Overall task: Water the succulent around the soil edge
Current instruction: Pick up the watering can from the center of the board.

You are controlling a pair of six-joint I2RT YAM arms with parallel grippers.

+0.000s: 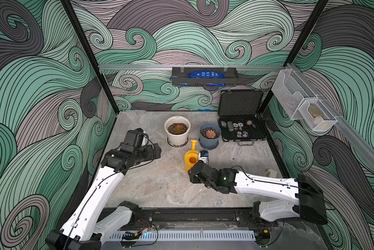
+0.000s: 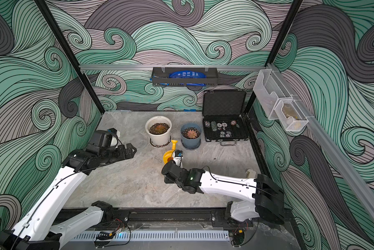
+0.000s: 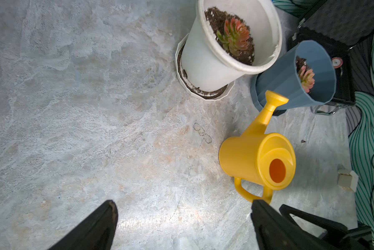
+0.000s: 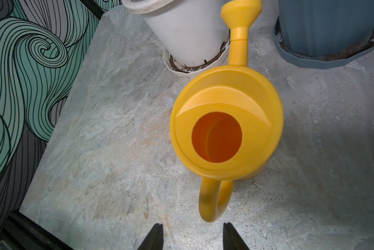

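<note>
Grey stone-look desk point(image 1: 160, 190): both arms reach in from the 6 o'clock edge.
Right gripper point(image 4: 192, 237): low over the desk just on the 6 o'clock side of the watering can; jaws partly apart with nothing between them, tips just short of the handle point(image 4: 212, 199) and not touching it.
Watering can point(image 1: 190, 160): yellow, upright on the desk near its middle; handle towards 6 o'clock, spout point(image 1: 194, 144) towards 12 o'clock, its head between the two pots; round filler hole open on top.
Left gripper point(image 3: 183, 207): at about 9 o'clock, well apart from the can; jaws spread wide, holding nothing.
White pot point(image 1: 177, 138): at about 11 o'clock on a white saucer, just beyond the spout; dark soil with a red-green succulent point(image 1: 177, 128) in the middle.
Blue pot point(image 1: 209, 141): at about 1 o'clock on a blue saucer, beside the white pot but apart from it; pink succulent point(image 1: 209, 133) in dark soil.
Black case point(image 1: 240, 104): far corner at about 2 o'clock, lid up, poker chips point(image 1: 238, 127) inside.
Black basket point(image 1: 205, 81): hung on the far wall rail at 12 o'clock, a blue packet in it.
</note>
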